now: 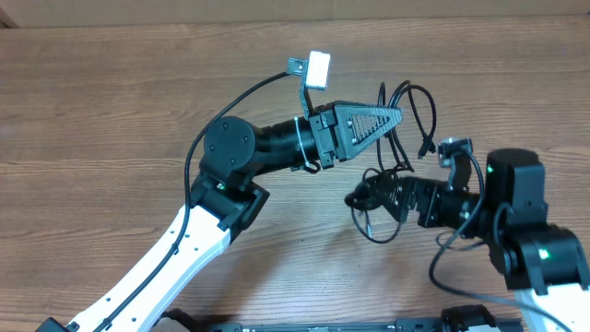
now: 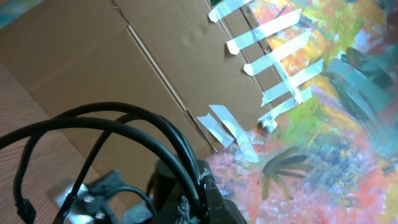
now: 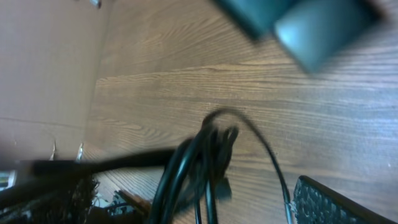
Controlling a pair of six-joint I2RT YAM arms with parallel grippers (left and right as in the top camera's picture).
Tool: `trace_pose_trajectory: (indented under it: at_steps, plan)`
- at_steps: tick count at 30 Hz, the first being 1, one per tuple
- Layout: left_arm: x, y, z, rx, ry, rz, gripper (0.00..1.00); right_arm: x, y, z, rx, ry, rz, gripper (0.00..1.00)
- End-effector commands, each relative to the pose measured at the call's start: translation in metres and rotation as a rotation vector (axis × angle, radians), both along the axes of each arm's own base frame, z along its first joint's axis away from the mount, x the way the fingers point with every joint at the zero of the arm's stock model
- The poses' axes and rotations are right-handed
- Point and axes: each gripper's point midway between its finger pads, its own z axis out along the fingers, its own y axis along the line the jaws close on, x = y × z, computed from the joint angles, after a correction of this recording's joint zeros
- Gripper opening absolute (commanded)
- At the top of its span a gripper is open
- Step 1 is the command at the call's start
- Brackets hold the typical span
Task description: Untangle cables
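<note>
While the left tool (image 1: 396, 116) points to the right and seems closed on the upper loops, the cables (image 1: 430, 111) hang as one tangle over the bench (image 1: 111, 101) between both arms, their long axis running down toward the right tool (image 1: 356, 197) just below; whether that one grips, I cannot tell.

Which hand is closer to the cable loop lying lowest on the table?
Right. The right hand is right next to the loop, which trails from its tip. The left hand is farther off, up among the other cables.
</note>
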Motion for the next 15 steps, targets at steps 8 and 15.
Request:
trace_pose_trajectory:
  at_steps: [8, 15]
  plan:
    - [0.006, 0.0, 0.014, -0.048, 0.025, 0.088, 0.08, 0.022, 0.017, -0.029, 0.045, 0.115, 0.083, 0.04]
    - [0.107, 0.056, -0.09, 0.258, 0.298, 0.606, 0.46, 0.004, 0.031, -0.02, 0.118, 0.109, 0.208, 0.04]
